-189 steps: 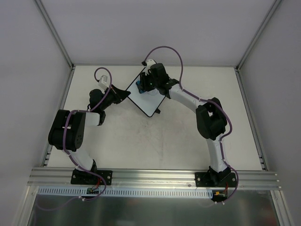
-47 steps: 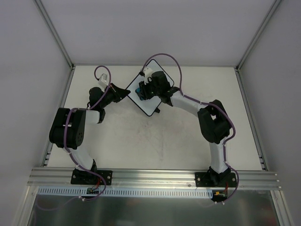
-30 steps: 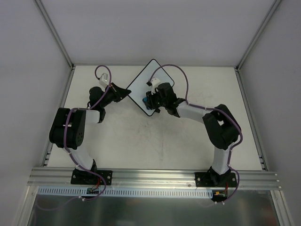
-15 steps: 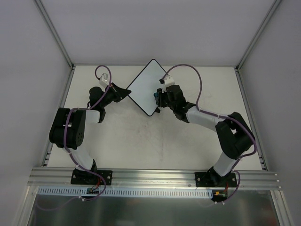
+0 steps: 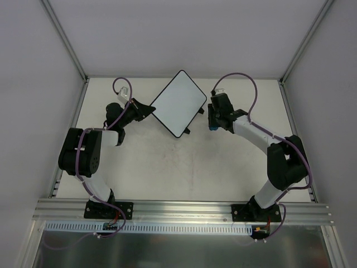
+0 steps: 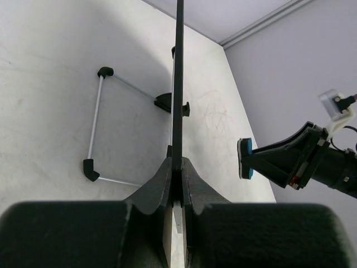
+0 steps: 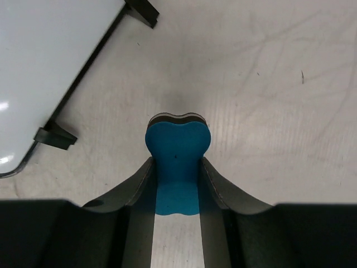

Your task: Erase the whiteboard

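Right hand [image 5: 214,116] is clenched on the small blue eraser [image 7: 177,146], hanging over bare table [image 5: 184,167] just off the whiteboard's [image 5: 178,103] tabbed long edge. That board sits at the far middle of the table, turned cornerwise with its long axis running far-right to near-left, its left corner pinched in the left hand [image 5: 148,109]. It lies to the right hand's left, so any wipe, I'd judge, means that arm sweeping leftward over the tabbed edge.

We find the whiteboard [image 5: 178,104] on the table [image 5: 195,167] ahead and left of the eraser [image 7: 177,151], apart from it, the eraser pinched in the right gripper [image 5: 212,124], the left gripper [image 5: 146,110] clamped on the whiteboard's left corner.
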{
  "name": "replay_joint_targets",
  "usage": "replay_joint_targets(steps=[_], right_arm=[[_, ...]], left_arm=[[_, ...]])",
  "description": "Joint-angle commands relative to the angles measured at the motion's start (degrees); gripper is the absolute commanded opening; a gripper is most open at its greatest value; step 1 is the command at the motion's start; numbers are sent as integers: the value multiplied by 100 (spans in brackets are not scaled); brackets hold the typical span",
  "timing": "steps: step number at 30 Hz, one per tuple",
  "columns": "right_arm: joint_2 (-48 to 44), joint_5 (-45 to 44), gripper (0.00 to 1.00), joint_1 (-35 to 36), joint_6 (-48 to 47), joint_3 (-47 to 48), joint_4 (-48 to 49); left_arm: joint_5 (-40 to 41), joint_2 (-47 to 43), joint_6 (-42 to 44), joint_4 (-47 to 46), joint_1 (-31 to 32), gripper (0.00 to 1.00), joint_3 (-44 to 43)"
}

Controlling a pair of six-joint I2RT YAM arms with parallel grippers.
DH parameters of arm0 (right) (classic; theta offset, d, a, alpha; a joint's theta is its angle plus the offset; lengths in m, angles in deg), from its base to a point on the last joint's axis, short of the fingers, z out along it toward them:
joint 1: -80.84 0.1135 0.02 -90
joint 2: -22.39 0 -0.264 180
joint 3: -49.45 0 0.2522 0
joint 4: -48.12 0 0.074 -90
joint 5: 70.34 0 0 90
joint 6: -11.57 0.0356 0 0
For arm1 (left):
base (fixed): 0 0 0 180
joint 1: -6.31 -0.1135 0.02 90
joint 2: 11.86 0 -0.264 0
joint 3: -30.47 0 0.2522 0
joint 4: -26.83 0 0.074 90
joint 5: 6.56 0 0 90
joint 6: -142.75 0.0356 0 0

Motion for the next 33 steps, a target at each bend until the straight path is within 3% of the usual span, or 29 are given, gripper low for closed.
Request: replay_joint_targets(steps=[1, 13, 21, 22, 23, 31, 33], right_arm=[[-217, 78, 1, -47, 175, 15, -831], [196, 78, 2, -3, 298, -478, -700], [591, 298, 10, -3, 386, -504, -489], [618, 341, 15, -12, 394, -504, -480], [627, 350, 28, -12, 403, -504, -454], [530, 289, 59, -3, 421, -627, -340], [522, 280, 74, -3, 447, -636, -340]], left_arm=[[-278, -188, 40, -25, 101, 0, -104], [-251, -250, 40, -17, 93, 6, -78], [-242, -285, 49, -8, 93, 9, -69], [-242, -276, 40, -8, 93, 9, -69], [-242, -285, 49, -8, 93, 9, -60], [-207, -355, 66, 1, 93, 23, -16], [-207, -355, 66, -8, 93, 28, -16]])
